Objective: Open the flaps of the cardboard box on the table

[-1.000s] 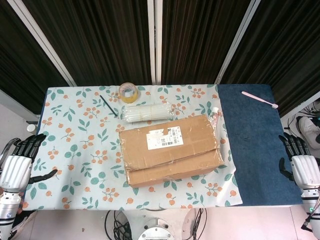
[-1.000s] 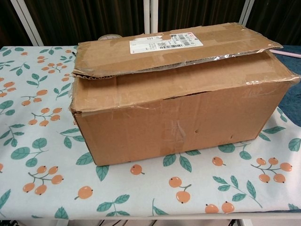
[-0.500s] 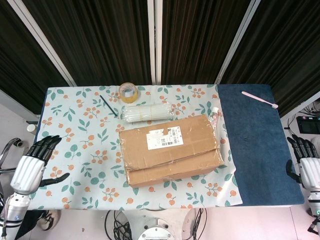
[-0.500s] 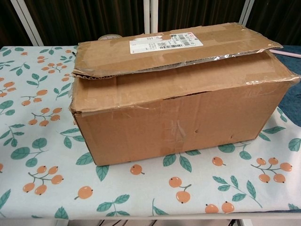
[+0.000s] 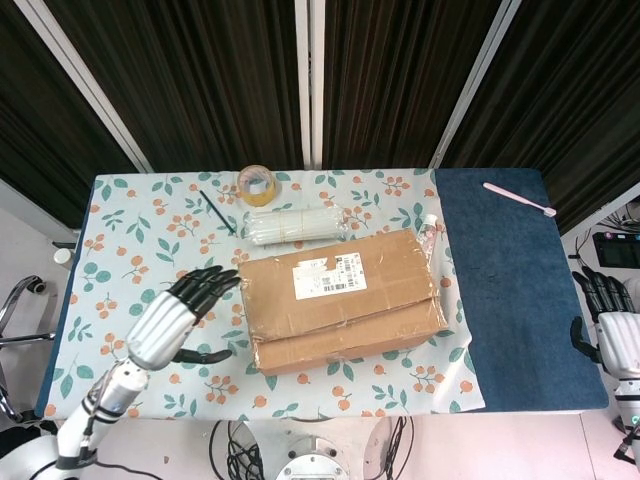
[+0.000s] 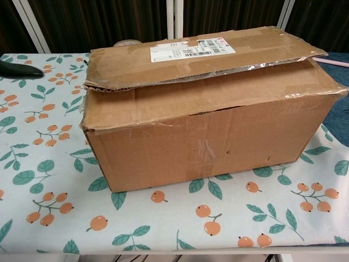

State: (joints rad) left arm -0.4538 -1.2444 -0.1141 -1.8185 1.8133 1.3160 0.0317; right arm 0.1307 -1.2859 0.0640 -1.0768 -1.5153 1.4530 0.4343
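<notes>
We see the surface first: it carries a floral cloth on most of its width and a dark blue mat on the side at 3 o'clock.

The cardboard box lies near the middle of the surface, on the floral cloth, a little turned. Its top flaps are down: in the chest view the upper flap with the white label lies over the lower flap, with old clear tape along its edge.

Our left hand is over the cloth at 9 o'clock from the box. Its dark fingers are apart and stretched toward the box's corner, and it holds nothing; we cannot tell if the fingertips touch the cardboard. In the chest view only a dark fingertip shows at the left edge.

Our right hand is beyond the edge of the surface at 3 o'clock, well apart from the box. Its fingers point up, a little apart, with nothing in them.

At 12 o'clock from the box lies a bundle of pale sticks, just beside the box. Farther at 12 o'clock stands a roll of tape, and at 9 o'clock from it a thin dark pen. A small clear bottle lies at the box's far right corner. A pink toothbrush rests on the blue mat at about 1 o'clock.
</notes>
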